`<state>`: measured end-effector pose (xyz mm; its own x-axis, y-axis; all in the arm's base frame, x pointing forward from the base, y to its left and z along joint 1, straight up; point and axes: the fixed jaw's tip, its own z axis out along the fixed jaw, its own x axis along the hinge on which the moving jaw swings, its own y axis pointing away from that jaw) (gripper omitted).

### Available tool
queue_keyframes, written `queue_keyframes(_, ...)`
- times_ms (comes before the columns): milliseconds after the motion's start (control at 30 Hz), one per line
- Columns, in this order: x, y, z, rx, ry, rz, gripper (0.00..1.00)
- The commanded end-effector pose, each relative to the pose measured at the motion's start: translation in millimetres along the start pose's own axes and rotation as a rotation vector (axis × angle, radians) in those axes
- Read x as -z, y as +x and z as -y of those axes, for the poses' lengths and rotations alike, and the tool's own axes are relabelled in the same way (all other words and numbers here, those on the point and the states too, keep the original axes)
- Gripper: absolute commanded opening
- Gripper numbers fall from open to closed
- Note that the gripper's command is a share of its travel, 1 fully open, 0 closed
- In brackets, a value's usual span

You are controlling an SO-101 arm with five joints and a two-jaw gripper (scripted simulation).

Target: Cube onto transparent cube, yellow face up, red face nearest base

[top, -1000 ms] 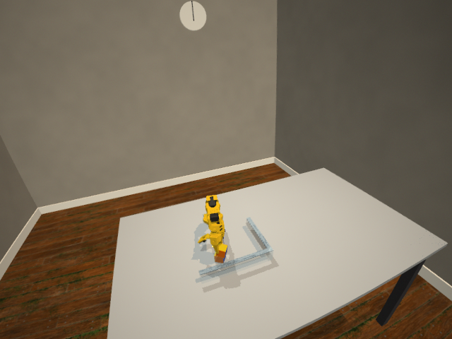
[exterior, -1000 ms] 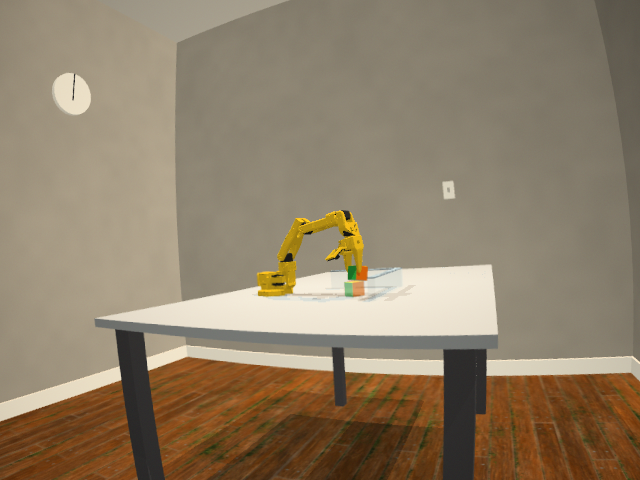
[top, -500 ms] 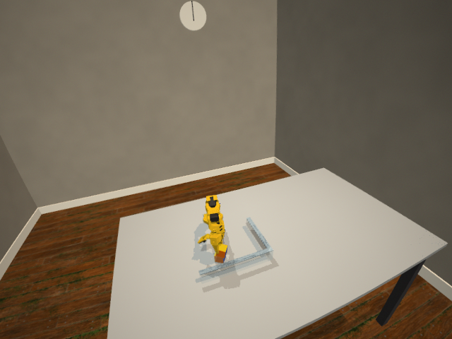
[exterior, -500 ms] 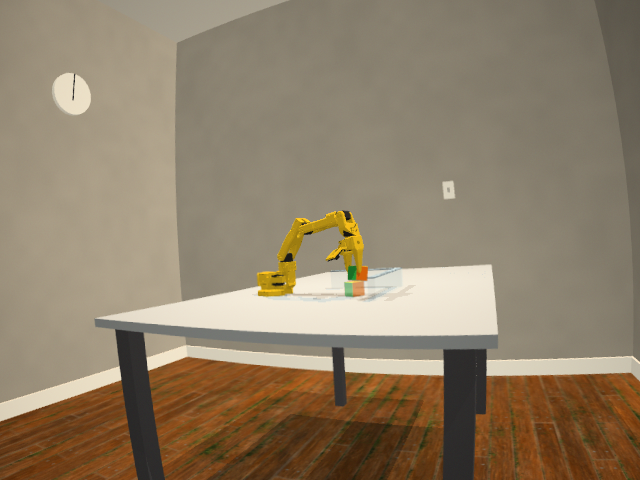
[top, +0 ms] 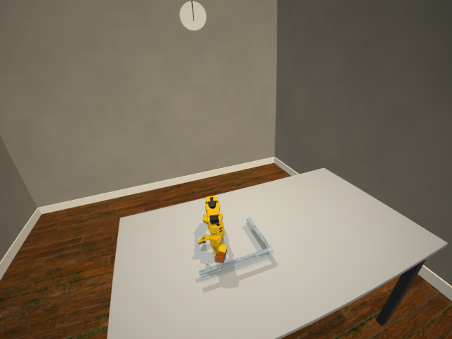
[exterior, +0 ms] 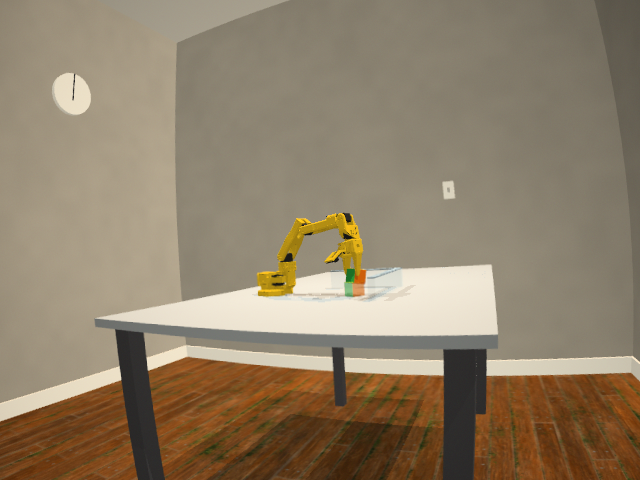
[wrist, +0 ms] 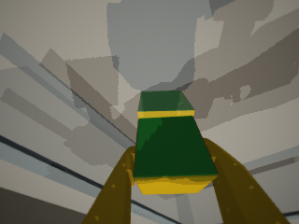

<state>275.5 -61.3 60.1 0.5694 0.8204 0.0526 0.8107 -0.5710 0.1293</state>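
Note:
My gripper [wrist: 173, 187] is shut on the cube [wrist: 172, 148], which shows a green face to the wrist camera and a yellow face toward the fingers' base. In the exterior view the cube [exterior: 356, 275] shows green and orange faces and hangs just above the transparent cube [exterior: 354, 289] on the table. The transparent cube also shows in the wrist view [wrist: 164, 104], green with a yellow edge, directly below the held cube. In the top view the cube [top: 219, 257] shows an orange face under the gripper [top: 219, 251], next to the rail.
A pale transparent L-shaped rail [top: 251, 251] lies on the table just past the cube. The arm's base [exterior: 272, 283] stands left of it. One of the table's edges lies right by the arm's base.

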Motion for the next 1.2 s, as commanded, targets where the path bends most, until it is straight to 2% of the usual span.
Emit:
queue_keyframes(0,40.4,3.2,-15.3,0.000,-0.148,-0.062,0.22)
queue_keyframes(400,26.8,-1.2,-16.1,0.000,-0.141,-0.054,0.22)
queue_keyframes(1167,17.8,-1.1,-17.3,0.000,-0.141,-0.054,0.22)
